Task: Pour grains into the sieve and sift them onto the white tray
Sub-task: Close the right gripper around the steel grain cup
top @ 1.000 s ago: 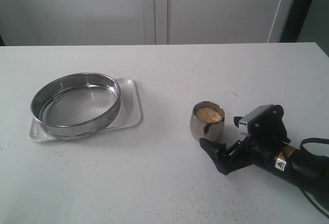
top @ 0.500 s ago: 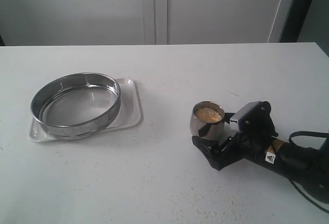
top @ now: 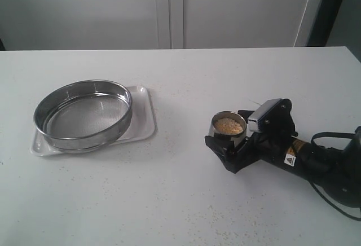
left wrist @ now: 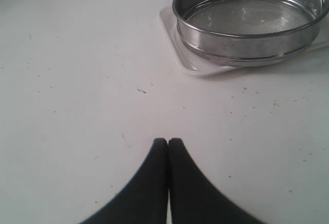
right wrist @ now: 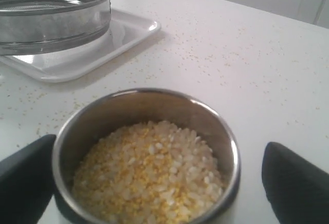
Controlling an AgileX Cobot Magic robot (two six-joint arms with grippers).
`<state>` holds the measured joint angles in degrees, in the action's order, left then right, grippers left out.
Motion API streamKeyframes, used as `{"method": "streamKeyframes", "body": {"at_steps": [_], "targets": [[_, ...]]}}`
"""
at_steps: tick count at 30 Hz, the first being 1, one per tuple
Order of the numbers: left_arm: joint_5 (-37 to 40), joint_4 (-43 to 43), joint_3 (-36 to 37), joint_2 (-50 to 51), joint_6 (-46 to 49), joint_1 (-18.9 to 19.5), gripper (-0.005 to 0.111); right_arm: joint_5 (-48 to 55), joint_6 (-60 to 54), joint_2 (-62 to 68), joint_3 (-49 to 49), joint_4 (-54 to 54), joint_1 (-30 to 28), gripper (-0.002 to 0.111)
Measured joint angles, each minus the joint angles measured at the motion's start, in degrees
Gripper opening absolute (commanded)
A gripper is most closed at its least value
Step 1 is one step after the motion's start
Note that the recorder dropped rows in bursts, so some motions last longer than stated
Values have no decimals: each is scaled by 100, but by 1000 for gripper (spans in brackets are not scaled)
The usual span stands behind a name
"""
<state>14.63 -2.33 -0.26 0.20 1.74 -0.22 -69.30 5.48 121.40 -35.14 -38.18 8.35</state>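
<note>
The sieve point(top: 90, 139), a wide steel ring with a mesh bottom, rests on the white tray point(top: 144, 116) at the left. The grains point(top: 228, 125), yellow and whitish, fill a small steel cup point(top: 230, 137) at the right. My right gripper point(top: 227, 127) is open and lies low on the table, one finger on each side of the cup. In the right wrist view the grains point(right wrist: 149, 172) sit between the black fingers point(right wrist: 25, 178); one finger is close against the cup point(right wrist: 154, 98), the other stands apart. My left gripper point(left wrist: 168, 141) is shut and empty over bare table, short of the sieve point(left wrist: 241, 39).
Loose spilled grains point(top: 225, 215) dot the table near the front and around the tray point(right wrist: 103, 49). A black cable point(top: 330, 136) trails behind the right arm. White cabinet doors stand behind the table's far edge.
My right gripper has slid left and farther onto the table, from just short of the cup to having its open fingers on both sides of it. The cup and sieve have not moved.
</note>
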Motion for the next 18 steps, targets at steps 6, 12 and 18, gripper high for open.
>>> {"method": "streamKeyframes", "body": {"at_steps": [6, 12, 18], "targets": [[0, 0, 0, 0, 0, 0, 0, 0, 11, 154, -155, 0, 200, 99], [0, 0, 0, 0, 0, 0, 0, 12, -1, 325, -273, 1, 253, 99], [0, 0, 0, 0, 0, 0, 0, 12, 0, 346, -285, 23, 253, 99]]}}
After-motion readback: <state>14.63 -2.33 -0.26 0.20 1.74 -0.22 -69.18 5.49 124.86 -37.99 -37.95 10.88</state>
